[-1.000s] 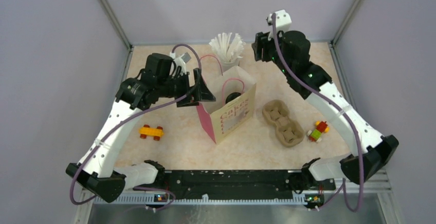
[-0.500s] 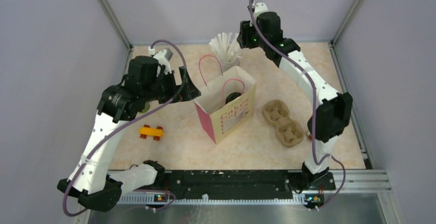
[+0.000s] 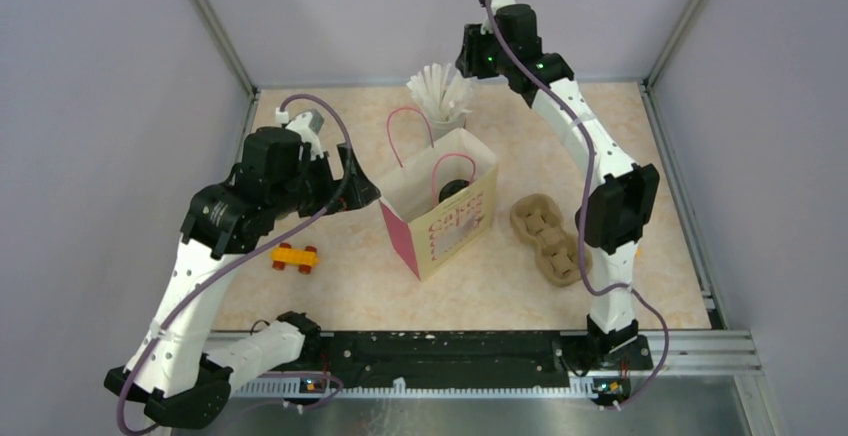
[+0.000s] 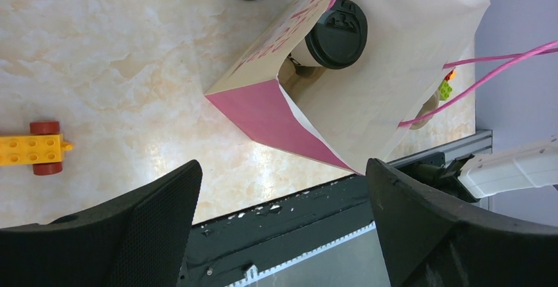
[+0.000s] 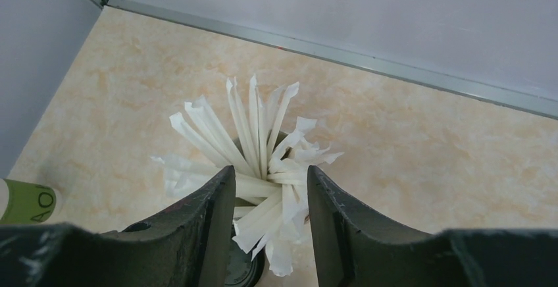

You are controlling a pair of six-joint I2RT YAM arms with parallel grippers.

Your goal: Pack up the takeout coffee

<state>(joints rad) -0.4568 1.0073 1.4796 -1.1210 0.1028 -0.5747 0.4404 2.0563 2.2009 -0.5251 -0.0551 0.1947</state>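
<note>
Right wrist: right gripper, half-open and empty above straws, should pinch just one; left gripper gapes empty.

A robotics lab test cell: plain lilac-grey walls and aluminium frame posts box in a marble-patterned desk. Two robot arms are bolted to a black rail at its near edge. The desk carries mismatched props: a toy brick car, a paper bag holding the takeout coffee, and a pulp cup carrier.

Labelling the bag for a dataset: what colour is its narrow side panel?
Pink. The bag's side panel shows best in the left wrist view.
</note>
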